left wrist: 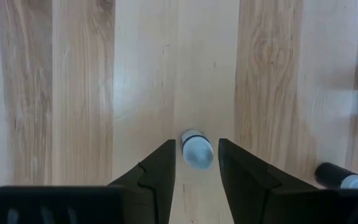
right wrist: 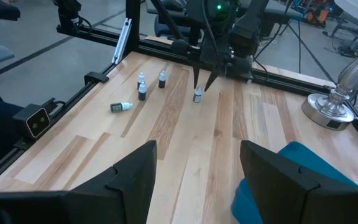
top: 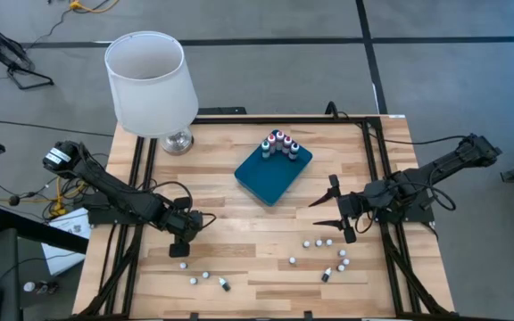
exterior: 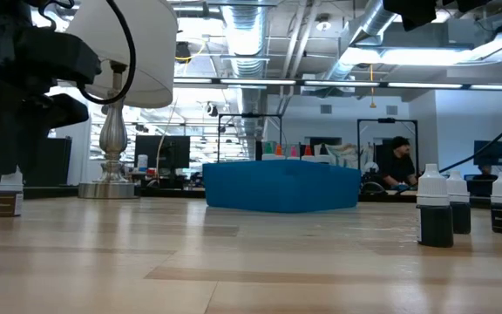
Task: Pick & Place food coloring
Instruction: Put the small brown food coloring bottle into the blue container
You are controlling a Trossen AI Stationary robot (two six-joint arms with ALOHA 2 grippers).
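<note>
Left hand (left wrist: 194,163) hangs part-open astride a tiny white-capped food-coloring bottle (left wrist: 196,149) on the wooden bench (top: 239,232); closing comes next. Right hand (top: 335,215) waits wide.

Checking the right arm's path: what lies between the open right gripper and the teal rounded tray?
Only bare wooden tabletop in the high view, between the right gripper and the teal rounded tray; the loose bottles lie nearer the front edge.

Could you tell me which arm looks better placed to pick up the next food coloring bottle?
Probably the left: its claw is open directly over an upright bottle between its fingertips. The right claw is open above bare table.
</note>
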